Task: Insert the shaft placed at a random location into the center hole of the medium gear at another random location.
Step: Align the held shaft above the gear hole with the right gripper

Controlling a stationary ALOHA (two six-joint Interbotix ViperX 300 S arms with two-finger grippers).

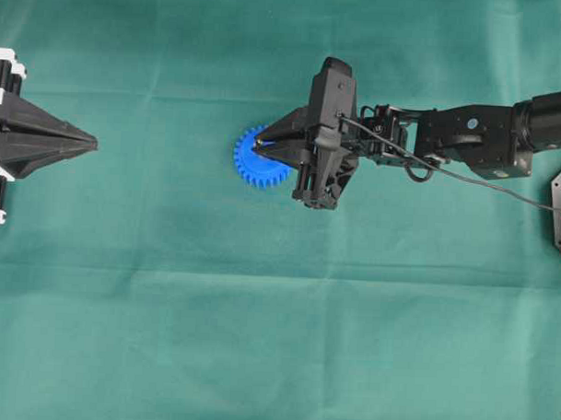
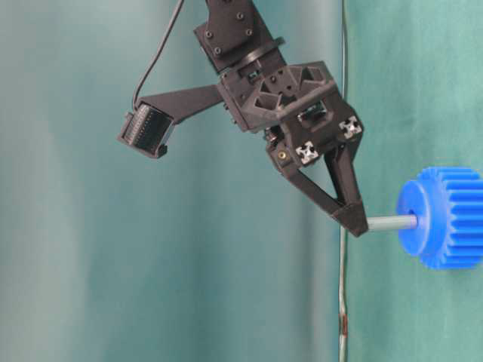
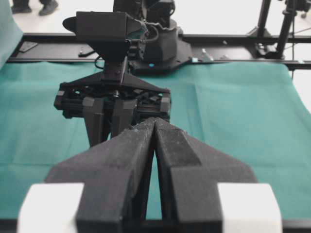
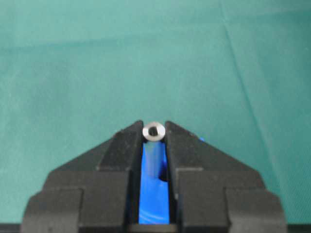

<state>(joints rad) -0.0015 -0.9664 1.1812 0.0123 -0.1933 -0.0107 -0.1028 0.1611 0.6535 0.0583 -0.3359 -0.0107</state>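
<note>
The shaft [image 2: 391,222], clamped in the right pincer [image 2: 352,221], hides the center hole; left pincer [image 3: 154,127] together.

Shaft [image 2: 391,222] in medium gear [image 2: 445,217] hub, right end effector [image 2: 352,221] above, left end effector [image 1: 91,144] well apart

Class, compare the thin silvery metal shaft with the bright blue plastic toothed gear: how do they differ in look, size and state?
The thin silvery metal shaft is a smooth, slim pin; the bright blue plastic toothed gear is broad, with teeth round its rim. The shaft is pinched at one end by the right gripper; the gear is ungripped. They share one axis: the shaft's other end meets the gear's hub.
</note>
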